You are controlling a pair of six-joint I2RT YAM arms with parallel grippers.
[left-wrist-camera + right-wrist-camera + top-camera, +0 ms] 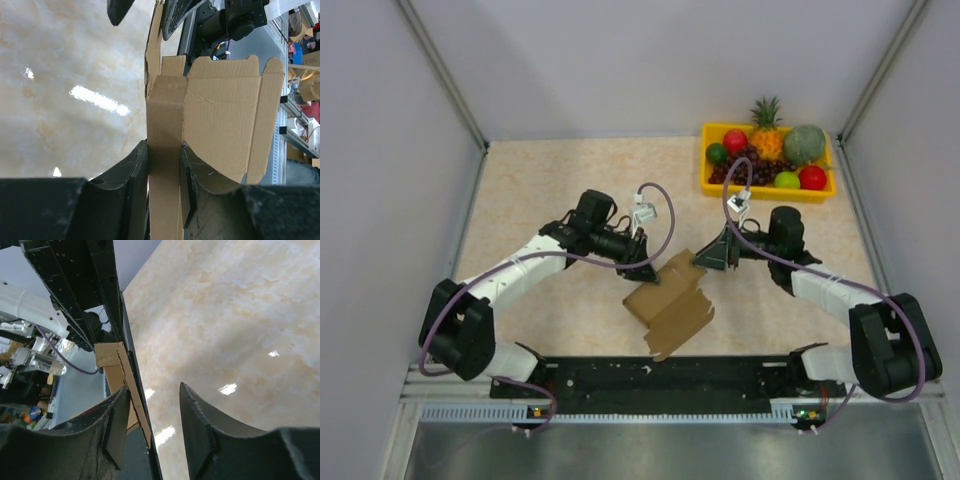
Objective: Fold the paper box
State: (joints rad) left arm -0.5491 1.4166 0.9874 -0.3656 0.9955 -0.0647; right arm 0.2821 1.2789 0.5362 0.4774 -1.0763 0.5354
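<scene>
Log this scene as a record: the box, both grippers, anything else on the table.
paper box: brown die-cut cardboard, flaps still open, not yet a box
left gripper: fingers shut on a cardboard panel
right gripper: fingers open, the box's edge close beside one finger
fruit tray: yellow, far right corner, apart from both grippers

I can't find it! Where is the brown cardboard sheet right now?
In the top view, the brown cardboard sheet sits mid-table, just beyond the arm bases, between the left gripper, which pinches one flap, and the open right gripper.
</scene>
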